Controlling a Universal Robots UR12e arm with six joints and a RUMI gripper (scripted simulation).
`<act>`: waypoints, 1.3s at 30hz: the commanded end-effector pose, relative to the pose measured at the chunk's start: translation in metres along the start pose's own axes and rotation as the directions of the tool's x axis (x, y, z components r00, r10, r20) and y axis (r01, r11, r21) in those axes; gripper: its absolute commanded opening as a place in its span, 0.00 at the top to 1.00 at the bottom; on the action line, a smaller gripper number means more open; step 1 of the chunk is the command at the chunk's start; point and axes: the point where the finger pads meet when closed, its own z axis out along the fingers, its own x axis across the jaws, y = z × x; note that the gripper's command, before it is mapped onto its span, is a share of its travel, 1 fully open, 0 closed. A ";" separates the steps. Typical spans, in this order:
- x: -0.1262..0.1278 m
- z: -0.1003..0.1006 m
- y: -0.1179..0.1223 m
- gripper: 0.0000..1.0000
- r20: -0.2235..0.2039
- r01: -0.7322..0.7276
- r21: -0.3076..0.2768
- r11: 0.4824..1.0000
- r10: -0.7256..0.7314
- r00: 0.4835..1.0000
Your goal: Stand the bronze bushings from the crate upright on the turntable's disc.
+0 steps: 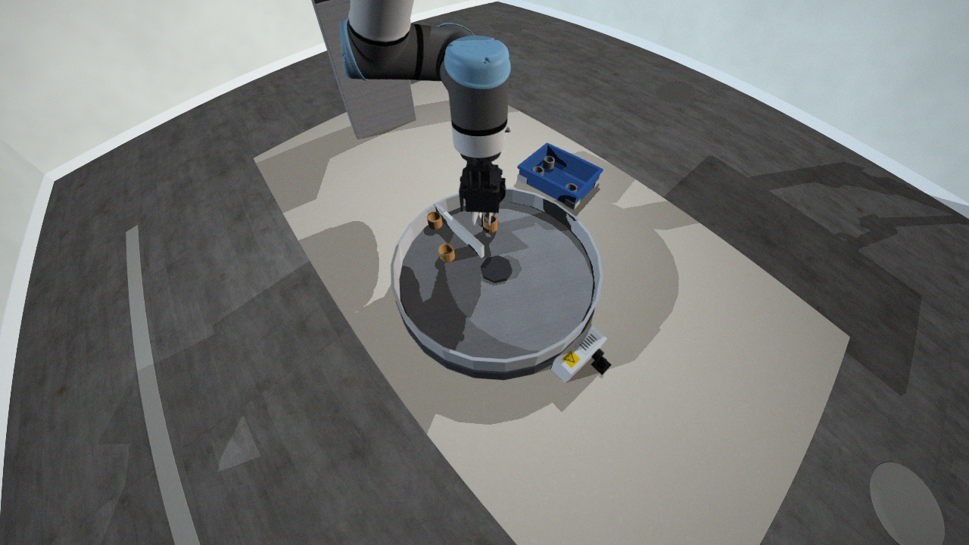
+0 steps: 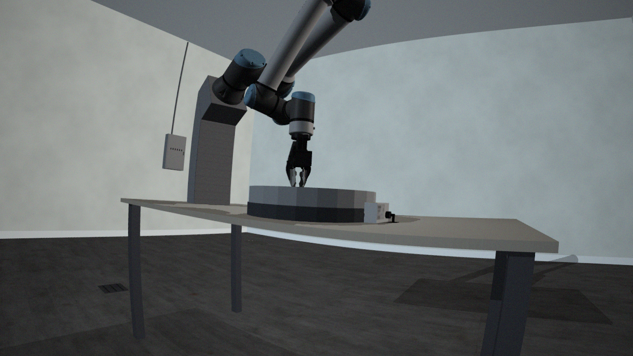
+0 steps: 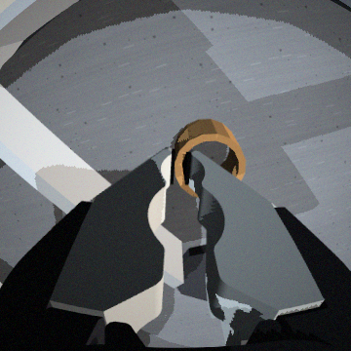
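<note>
While two bushings point(image 1: 434, 219) stand left of the white bar point(image 1: 460, 230), the gripper point(image 1: 487, 218) hangs low over the disc point(image 1: 535, 298). Its jaws pinch one wall of a third bronze bushing point(image 3: 211, 147). Steel ones remain in the crate point(image 1: 559, 169).

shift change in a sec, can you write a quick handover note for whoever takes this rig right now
Gripper: shut on the wall of a bronze bushing, low over the turntable disc, inside the rim; release not yet done.
Two other bronze bushings stand upright on the disc, one near the rim, one nearer the hub, both across the white bar.
Blue crate: only steel bushings visible.
Left: set this one upright on the disc, off the hub, let go, retract.
</note>
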 end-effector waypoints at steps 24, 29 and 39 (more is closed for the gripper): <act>0.000 0.000 0.000 1.00 0.000 0.000 0.000 1.000 0.000 1.000; 0.000 0.002 0.000 1.00 0.000 0.000 0.000 1.000 0.000 1.000; 0.000 0.005 0.000 1.00 0.000 0.000 0.000 1.000 0.000 1.000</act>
